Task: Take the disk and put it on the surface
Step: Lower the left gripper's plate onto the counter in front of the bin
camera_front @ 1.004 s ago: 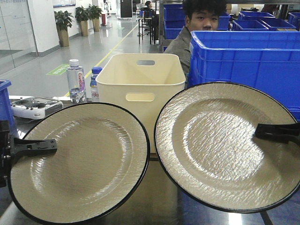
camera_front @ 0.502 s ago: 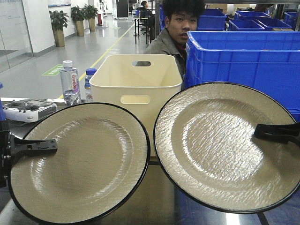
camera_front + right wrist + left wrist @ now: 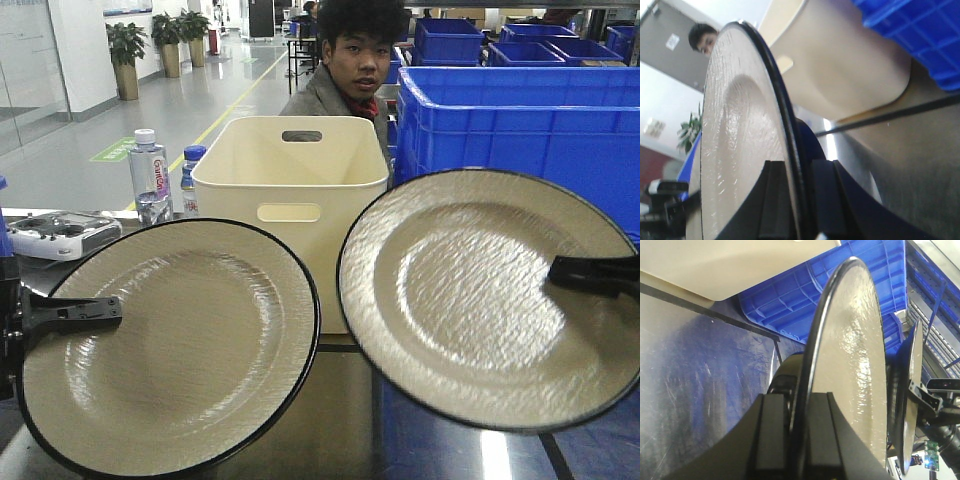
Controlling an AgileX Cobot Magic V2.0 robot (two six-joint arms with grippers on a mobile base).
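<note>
Two rims clamped: the left tool (image 3: 110, 311) holds the left plate (image 3: 170, 345) unmoved; the right tool (image 3: 562, 270) just nudged the right plate (image 3: 470, 300) higher above the table (image 3: 345, 432), so placing hasn't begun.

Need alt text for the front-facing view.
Two beige, black-rimmed plates face the camera over a metal tabletop, the left plate in the left gripper, the right plate in the right gripper. Behind: a cream bin, blue crates, bottles, a man.
</note>
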